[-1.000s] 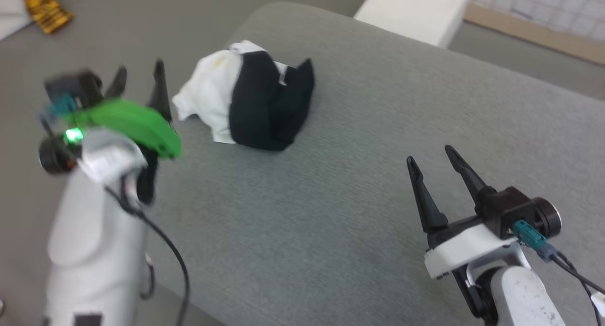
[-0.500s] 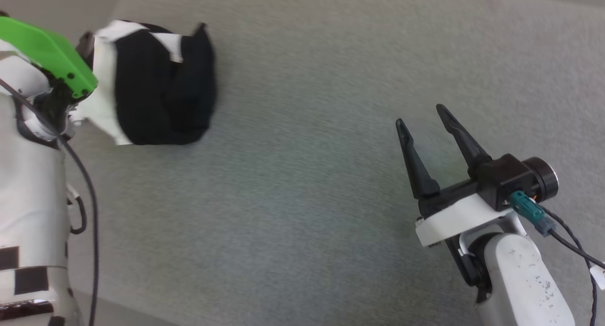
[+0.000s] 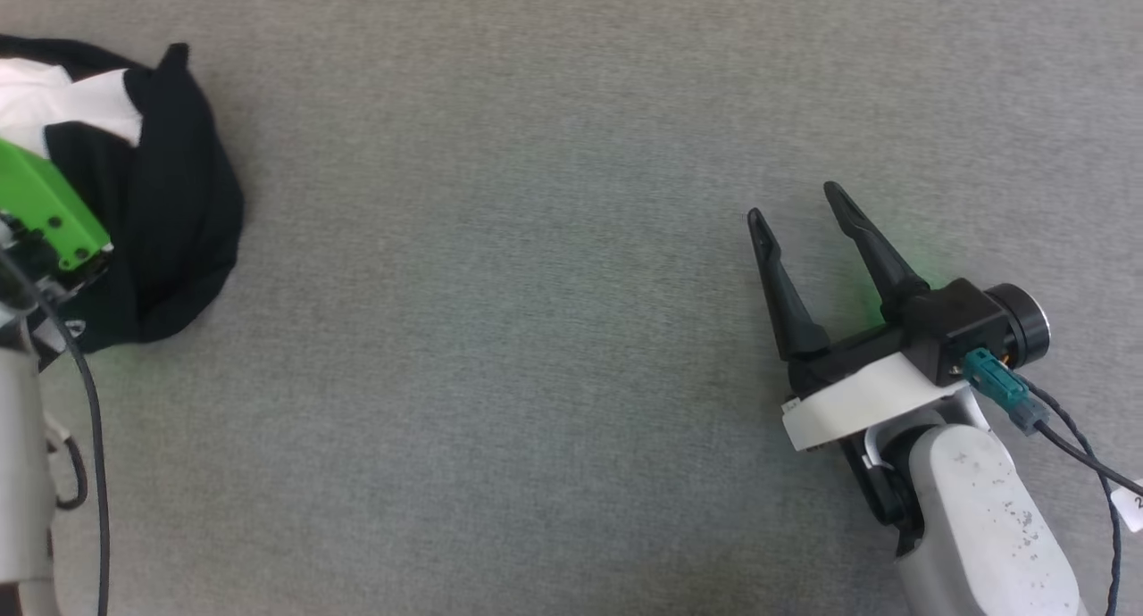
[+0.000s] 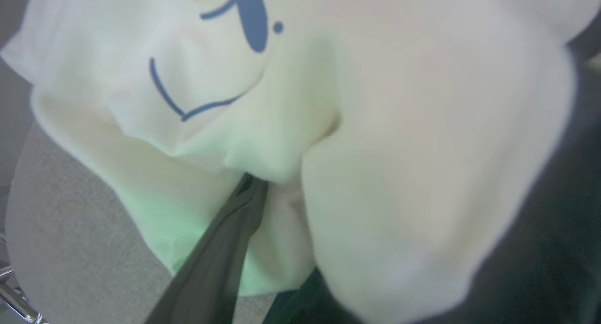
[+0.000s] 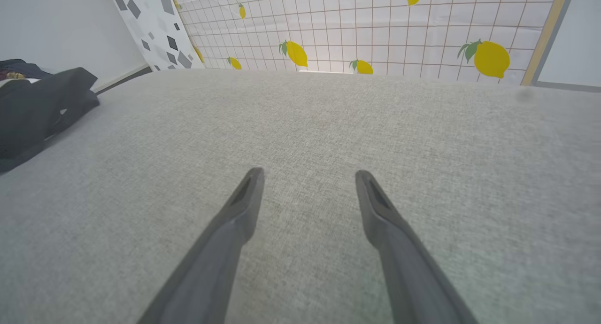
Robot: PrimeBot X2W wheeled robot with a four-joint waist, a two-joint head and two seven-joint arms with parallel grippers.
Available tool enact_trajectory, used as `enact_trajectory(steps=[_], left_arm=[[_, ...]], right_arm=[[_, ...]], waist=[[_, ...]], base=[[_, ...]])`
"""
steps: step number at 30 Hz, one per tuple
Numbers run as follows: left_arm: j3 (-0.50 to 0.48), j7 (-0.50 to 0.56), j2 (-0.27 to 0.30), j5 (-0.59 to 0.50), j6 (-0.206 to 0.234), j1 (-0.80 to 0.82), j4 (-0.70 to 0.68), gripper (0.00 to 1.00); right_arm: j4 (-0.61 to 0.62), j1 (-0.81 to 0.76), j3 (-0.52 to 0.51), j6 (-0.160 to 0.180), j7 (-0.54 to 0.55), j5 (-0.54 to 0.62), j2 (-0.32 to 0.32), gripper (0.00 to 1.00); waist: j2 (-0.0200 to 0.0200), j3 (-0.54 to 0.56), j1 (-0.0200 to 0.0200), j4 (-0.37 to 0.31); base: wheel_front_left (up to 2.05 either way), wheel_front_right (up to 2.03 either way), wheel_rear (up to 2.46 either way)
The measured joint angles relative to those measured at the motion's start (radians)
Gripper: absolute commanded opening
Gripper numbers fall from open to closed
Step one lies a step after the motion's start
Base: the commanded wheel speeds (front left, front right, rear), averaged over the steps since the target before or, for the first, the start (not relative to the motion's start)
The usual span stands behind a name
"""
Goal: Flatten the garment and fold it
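Left pincer point(image 4: 244, 192) is nosed into the garment's point(image 3: 170, 196) white folds at the far left, 1 finger showing; I can't tell its gap or grip. Right pincer point(image 3: 795, 201) hangs wide open, empty, well apart to the right, so I'd lead left.

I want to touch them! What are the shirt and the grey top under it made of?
The shirt looks like soft, matte knit cloth, perhaps cotton: it slumps in rounded folds. The grey surface seems woven fabric, matte, with fine threads showing.
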State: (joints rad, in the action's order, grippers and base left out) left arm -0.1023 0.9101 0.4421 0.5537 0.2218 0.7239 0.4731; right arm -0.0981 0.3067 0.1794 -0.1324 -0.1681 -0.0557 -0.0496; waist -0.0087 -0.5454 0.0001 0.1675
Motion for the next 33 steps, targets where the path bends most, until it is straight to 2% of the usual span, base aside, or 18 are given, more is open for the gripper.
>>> enact_trajectory(steps=[2,5,12,16,24,33], left_arm=[[0.016,-0.043,0.020,-0.022,-0.028,-0.035,-0.065,0.00],[0.023,-0.211,0.058,-0.071,-0.081,-0.068,-0.131,0.00],[0.050,-0.667,0.139,-0.234,-0.133,-0.009,-0.218,0.00],[0.100,-0.807,0.144,-0.284,-0.165,0.064,-0.230,0.00],[0.204,-0.894,0.069,-0.286,-0.232,0.176,-0.220,0.00],[0.293,-0.899,-0.109,-0.207,-0.283,0.317,-0.192,0.00]], right_arm=[[-0.011,0.000,0.000,0.000,-0.005,-0.004,0.000,1.00],[-0.026,0.000,-0.001,0.000,-0.018,-0.010,0.000,1.00],[-0.051,-0.035,-0.023,0.000,-0.033,-0.032,0.000,1.00],[-0.065,-0.069,-0.037,0.000,-0.036,-0.047,0.000,1.00],[-0.080,-0.136,-0.049,0.000,-0.040,-0.069,0.000,1.00],[-0.070,-0.191,-0.059,0.000,-0.025,-0.078,0.000,1.00]], waist=[[0.0000,0.009,0.0000,-0.008],[0.0000,0.034,0.0000,-0.017],[0.0000,0.137,-0.0001,-0.024],[0.0000,0.209,-0.0001,-0.030],[0.0000,0.342,-0.0002,-0.071],[0.0000,0.454,-0.0002,-0.172]], base=[[0.00,0.00,0.00],[0.00,0.00,0.00],[0.00,0.00,0.00],[0.00,0.00,0.00],[0.00,0.00,0.00],[0.00,0.00,0.00]])
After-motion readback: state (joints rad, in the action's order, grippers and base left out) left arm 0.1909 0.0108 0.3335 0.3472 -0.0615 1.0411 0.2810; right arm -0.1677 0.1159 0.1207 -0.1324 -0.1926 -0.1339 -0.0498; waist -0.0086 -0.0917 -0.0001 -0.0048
